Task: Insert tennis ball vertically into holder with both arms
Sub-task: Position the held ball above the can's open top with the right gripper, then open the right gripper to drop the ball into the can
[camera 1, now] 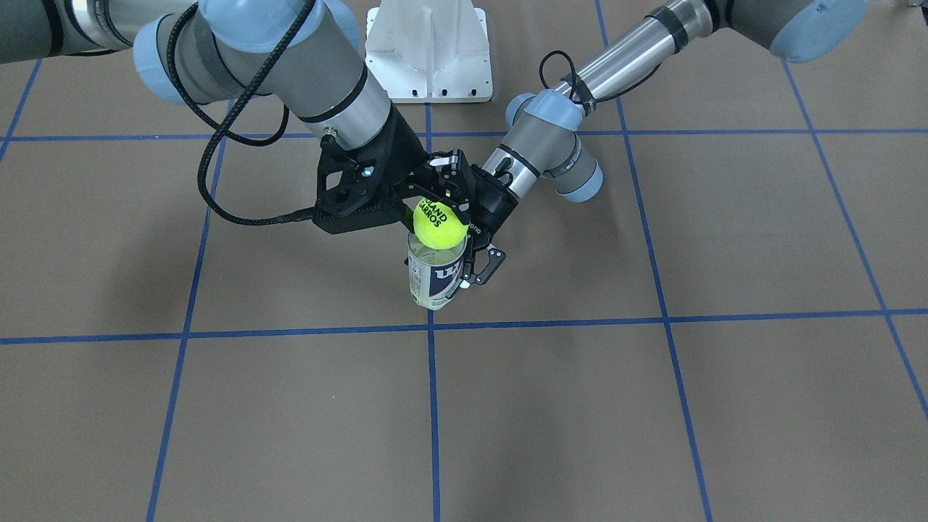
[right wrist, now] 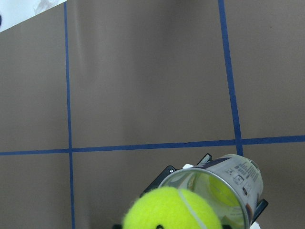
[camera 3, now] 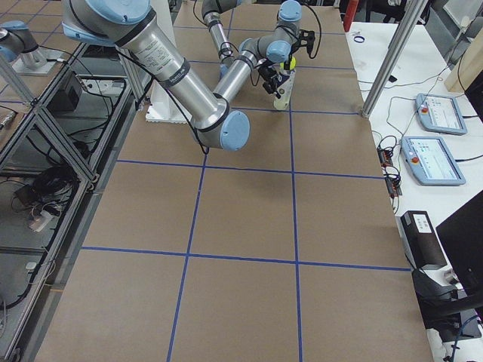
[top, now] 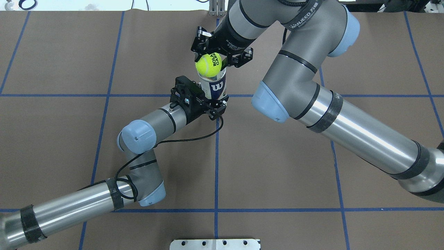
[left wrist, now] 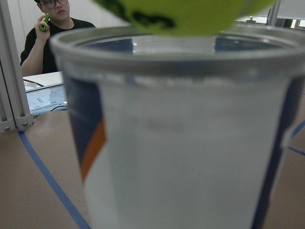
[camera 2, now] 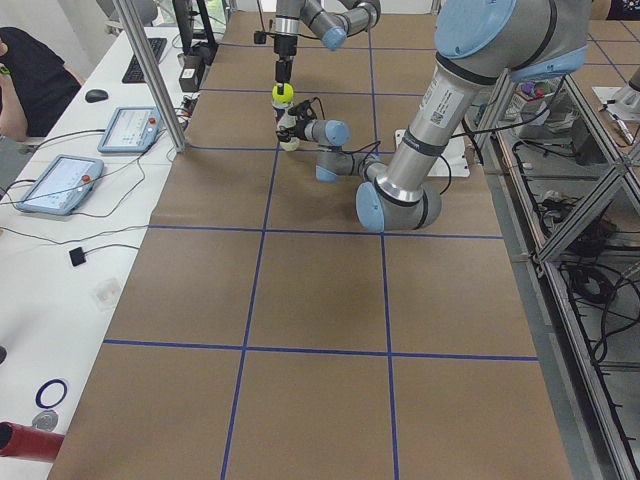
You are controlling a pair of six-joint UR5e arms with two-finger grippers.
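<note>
The holder [top: 215, 86], a clear can with a navy and white label, is upright in my left gripper. My left gripper [top: 210, 96] is around it. My right gripper [top: 211, 59] is shut on a yellow tennis ball [top: 208, 65] and holds it right at the can's open mouth. From the front the ball [camera 1: 439, 226] sits over the holder's [camera 1: 433, 279] rim. In the right wrist view the ball [right wrist: 171, 211] is beside the rim [right wrist: 190, 172], and another ball [right wrist: 225, 190] lies inside the can. The holder [left wrist: 181, 143] fills the left wrist view.
A white metal base bracket [camera 1: 428, 51] stands at the table's robot side. Blue tape lines grid the brown table [top: 104, 156]. A side desk with tablets [camera 2: 60, 185] and a seated person [left wrist: 52, 28] lie beyond the table's far edge.
</note>
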